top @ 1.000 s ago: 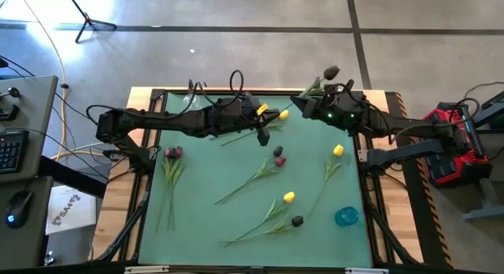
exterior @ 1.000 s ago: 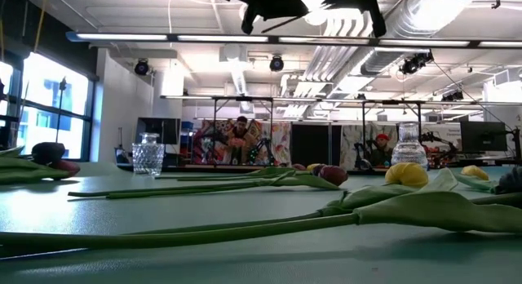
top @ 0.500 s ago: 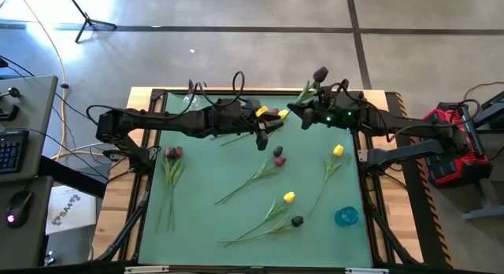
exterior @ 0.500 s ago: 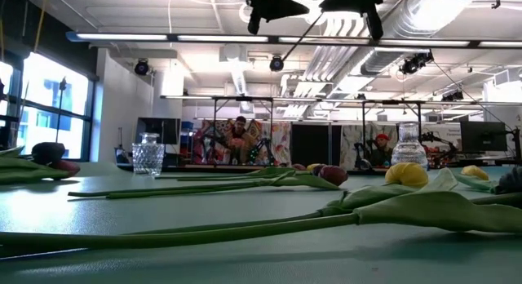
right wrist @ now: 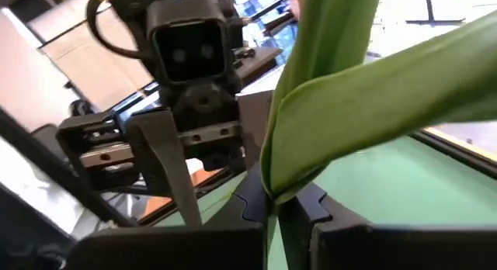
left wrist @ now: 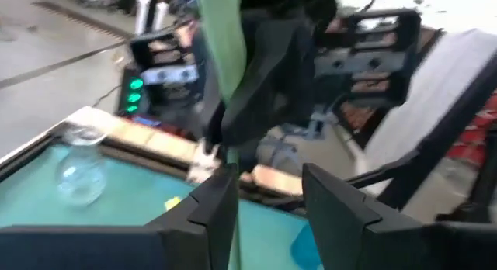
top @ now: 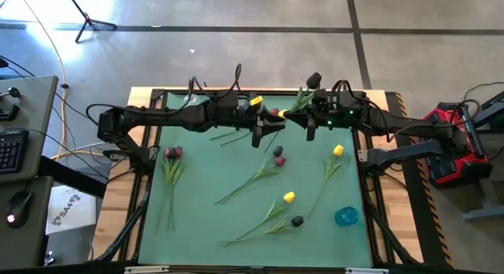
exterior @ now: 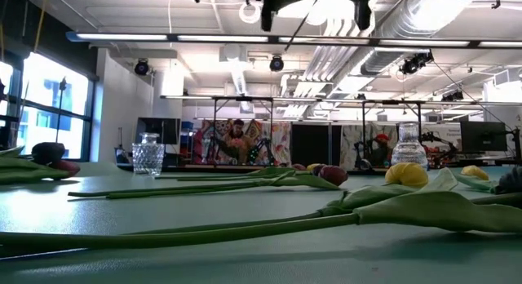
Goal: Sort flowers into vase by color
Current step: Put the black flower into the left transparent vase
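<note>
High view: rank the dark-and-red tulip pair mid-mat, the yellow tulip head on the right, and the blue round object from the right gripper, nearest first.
From the right gripper:
1. Dark-and-red tulip pair, mid-mat.
2. Yellow tulip head, right side; farther than the first.
3. Blue round object, near right corner, clearly farthest.

Green-leaved flowers (top: 264,170) with black, red, yellow heads on teal mat (top: 205,179)

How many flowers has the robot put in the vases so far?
None yet, as far as these views show: the clear vase on the green table looks empty. In hand: the right claw is shut on a black tulip, held up facing the open left claw. Left lying on the table: a yellow tulip, another yellow tulip, and several red and black ones.
</note>
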Action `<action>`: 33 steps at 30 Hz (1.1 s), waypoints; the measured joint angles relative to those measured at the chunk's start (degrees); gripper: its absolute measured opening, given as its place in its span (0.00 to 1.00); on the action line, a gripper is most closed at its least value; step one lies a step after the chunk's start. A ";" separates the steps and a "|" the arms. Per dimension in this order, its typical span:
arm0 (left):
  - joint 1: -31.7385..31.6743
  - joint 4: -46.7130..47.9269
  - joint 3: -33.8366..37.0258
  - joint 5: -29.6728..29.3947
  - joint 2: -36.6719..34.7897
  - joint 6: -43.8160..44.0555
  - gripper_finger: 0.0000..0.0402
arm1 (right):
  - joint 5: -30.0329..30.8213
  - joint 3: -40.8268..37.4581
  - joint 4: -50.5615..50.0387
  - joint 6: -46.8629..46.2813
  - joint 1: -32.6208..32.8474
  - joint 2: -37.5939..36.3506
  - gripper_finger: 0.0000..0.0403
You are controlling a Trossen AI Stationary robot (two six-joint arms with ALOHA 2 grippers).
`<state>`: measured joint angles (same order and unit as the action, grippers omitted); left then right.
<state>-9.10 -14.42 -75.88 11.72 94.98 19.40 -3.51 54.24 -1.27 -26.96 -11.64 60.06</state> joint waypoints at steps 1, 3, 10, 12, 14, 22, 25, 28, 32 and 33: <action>-0.03 -0.65 -0.01 1.14 0.40 1.08 0.30 | -0.75 0.00 0.13 0.01 0.00 0.04 0.00; -0.04 -2.12 0.02 2.69 1.62 2.76 0.28 | -1.37 -0.04 0.75 0.15 0.41 0.30 0.00; -0.26 -2.93 0.18 4.24 3.24 4.52 0.21 | -1.12 0.02 1.35 1.43 2.00 0.37 0.00; -0.26 -4.93 0.12 4.27 2.99 4.50 0.20 | -0.98 0.02 1.46 1.51 2.28 0.43 0.00; -0.26 -6.57 -0.02 4.52 2.89 4.50 0.19 | -0.76 0.02 1.73 1.53 2.36 0.43 0.00; -0.26 -6.86 0.02 4.88 3.00 2.72 0.19 | -1.23 0.02 2.90 1.53 2.32 0.43 0.00; -0.26 -6.81 0.02 4.97 3.00 0.97 0.17 | -1.32 0.02 2.78 1.73 2.32 0.43 0.00; -0.26 -6.81 0.02 4.78 3.00 -1.75 0.12 | -1.47 0.02 2.72 1.92 2.32 0.43 0.00; -1.25 -5.99 0.02 3.33 3.00 -1.23 0.02 | -0.94 0.02 2.03 1.51 2.25 0.43 0.01; -1.56 -5.82 0.02 3.13 3.00 -1.07 0.01 | -0.18 0.02 1.66 1.53 2.23 0.43 0.02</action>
<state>-10.66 -20.23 -75.85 14.85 97.97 18.33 -3.69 54.26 0.39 -25.43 -9.41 60.49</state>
